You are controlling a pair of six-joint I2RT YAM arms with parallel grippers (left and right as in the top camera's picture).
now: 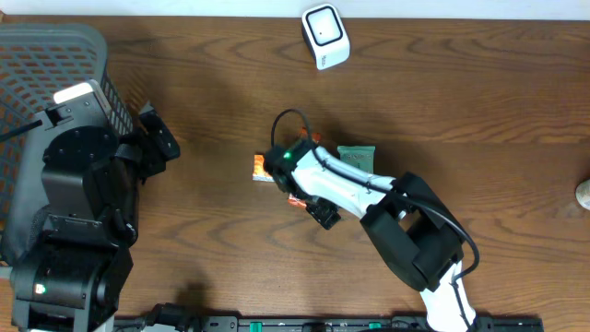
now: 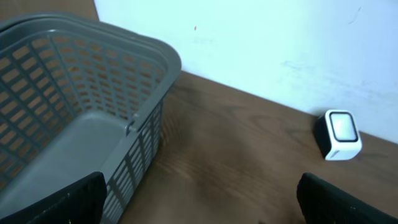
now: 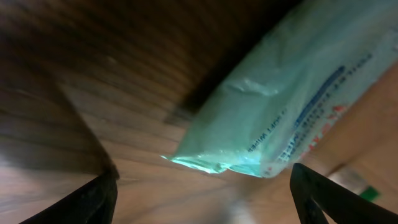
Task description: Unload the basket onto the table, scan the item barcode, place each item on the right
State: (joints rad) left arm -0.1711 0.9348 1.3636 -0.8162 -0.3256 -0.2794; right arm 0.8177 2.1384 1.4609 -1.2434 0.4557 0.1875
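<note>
A white barcode scanner (image 1: 324, 35) stands at the table's far edge and also shows in the left wrist view, the scanner (image 2: 339, 134) lying ahead to the right. A pale green packet (image 1: 358, 159) lies mid-table, partly under my right arm. An orange packet (image 1: 261, 169) lies just left of that arm's wrist. My right gripper (image 1: 313, 207) is low over the table. In the right wrist view the green packet (image 3: 292, 106) lies flat just ahead of the open gripper (image 3: 214, 199), with nothing between the fingers. My left gripper (image 2: 205, 205) is open and empty beside the basket.
A grey plastic basket (image 1: 55, 55) fills the far left corner, its rim (image 2: 143, 46) close to my left gripper. The left arm's bulk covers the table's left side. A small pale object (image 1: 584, 192) sits at the right edge.
</note>
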